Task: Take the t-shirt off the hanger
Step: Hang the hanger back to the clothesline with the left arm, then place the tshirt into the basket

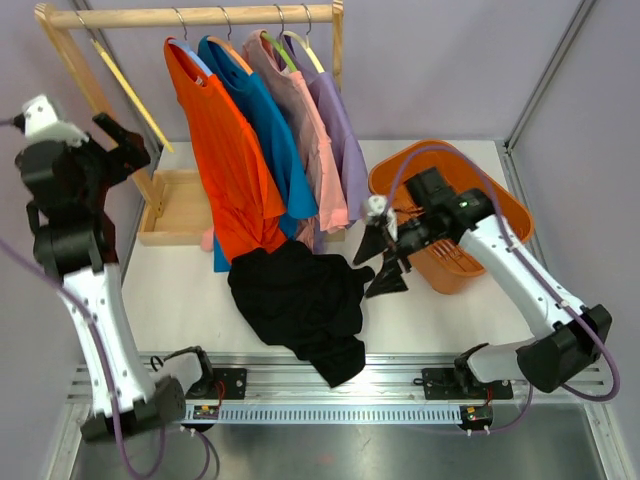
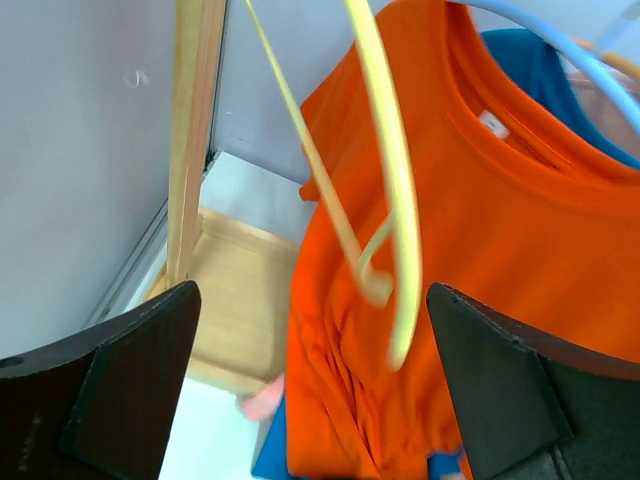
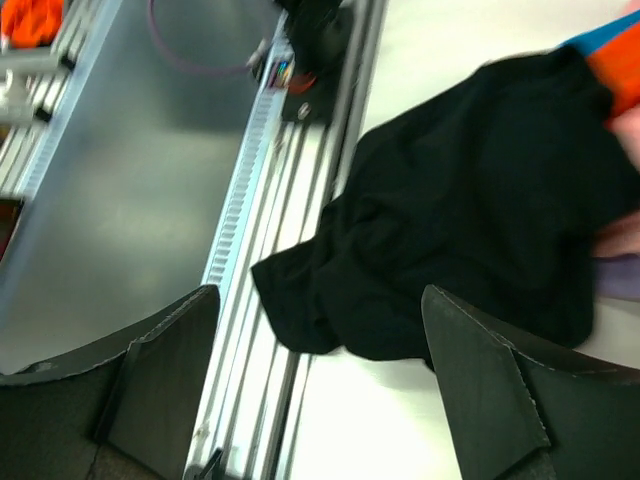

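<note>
A black t-shirt (image 1: 300, 300) lies crumpled on the table near the front edge, off any hanger; it also shows in the right wrist view (image 3: 480, 220). A bare yellow hanger (image 1: 130, 95) hangs at the rack's left end, blurred in the left wrist view (image 2: 390, 200). An orange t-shirt (image 1: 225, 170) hangs beside it on a blue hanger. My left gripper (image 1: 125, 148) is open and empty, raised by the yellow hanger (image 2: 311, 290). My right gripper (image 1: 378, 263) is open and empty, just right of the black shirt (image 3: 320, 292).
A wooden rack (image 1: 200, 15) holds blue (image 1: 265, 130), pink (image 1: 305, 140) and purple (image 1: 340, 130) shirts. A wooden tray (image 1: 180, 205) sits under it at the left. An orange basket (image 1: 470, 200) stands at the right. A metal rail (image 1: 330, 385) runs along the front edge.
</note>
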`<control>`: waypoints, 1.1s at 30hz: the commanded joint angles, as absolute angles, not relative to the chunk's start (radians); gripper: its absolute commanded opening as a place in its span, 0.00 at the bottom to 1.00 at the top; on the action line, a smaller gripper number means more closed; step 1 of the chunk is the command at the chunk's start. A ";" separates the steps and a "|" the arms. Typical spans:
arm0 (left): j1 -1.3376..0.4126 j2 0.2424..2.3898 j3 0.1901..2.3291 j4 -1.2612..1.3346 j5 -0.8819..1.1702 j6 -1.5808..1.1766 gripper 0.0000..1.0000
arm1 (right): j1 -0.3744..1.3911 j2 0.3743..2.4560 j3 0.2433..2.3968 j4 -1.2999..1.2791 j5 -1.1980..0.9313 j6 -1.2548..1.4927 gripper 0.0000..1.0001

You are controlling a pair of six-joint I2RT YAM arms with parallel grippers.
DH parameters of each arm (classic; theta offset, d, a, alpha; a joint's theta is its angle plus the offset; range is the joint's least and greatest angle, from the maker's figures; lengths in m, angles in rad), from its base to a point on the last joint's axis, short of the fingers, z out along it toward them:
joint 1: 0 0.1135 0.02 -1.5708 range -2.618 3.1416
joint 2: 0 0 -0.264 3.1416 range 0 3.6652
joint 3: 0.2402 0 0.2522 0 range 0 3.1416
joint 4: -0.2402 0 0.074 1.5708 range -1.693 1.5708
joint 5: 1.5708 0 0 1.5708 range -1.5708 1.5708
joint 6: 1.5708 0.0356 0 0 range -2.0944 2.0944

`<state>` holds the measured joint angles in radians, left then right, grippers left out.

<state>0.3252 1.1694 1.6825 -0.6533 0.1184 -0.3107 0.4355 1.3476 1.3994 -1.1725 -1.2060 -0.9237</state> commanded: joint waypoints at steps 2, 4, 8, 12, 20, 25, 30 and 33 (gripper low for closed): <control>0.331 0.961 1.505 -0.643 0.089 -0.360 0.99 | 0.622 1.342 1.324 -1.076 -0.848 -0.847 0.89; 0.330 0.859 1.448 -0.658 0.095 -0.361 0.99 | 0.760 1.325 1.255 -0.956 -0.719 -0.795 0.89; 0.325 0.726 1.379 -0.747 0.031 -0.334 0.99 | 0.894 1.354 1.171 -0.783 -0.487 -0.706 0.92; 0.327 0.641 1.344 -0.834 0.041 -0.351 0.99 | 0.989 1.370 1.045 -0.408 -0.278 -0.588 0.99; 0.327 0.476 1.194 -0.962 0.098 -0.417 0.99 | 1.037 1.581 1.064 -0.314 -0.264 -0.572 1.00; 0.327 0.453 1.192 -1.005 0.109 -0.419 0.99 | 1.037 1.730 1.124 -0.403 -0.279 -0.600 0.99; 0.327 0.423 1.177 -1.035 0.117 -0.414 0.99 | 1.037 1.851 1.213 -0.628 -0.383 -0.663 0.77; 0.325 0.411 1.169 -1.045 0.132 -0.416 0.99 | 1.038 1.862 1.261 -0.678 -0.425 -0.651 0.48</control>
<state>0.3260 0.4294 1.1786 -1.0481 0.0940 -0.4114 1.0271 1.8496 1.2110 -0.5549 -0.3534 -0.6430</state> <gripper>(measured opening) 0.984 0.568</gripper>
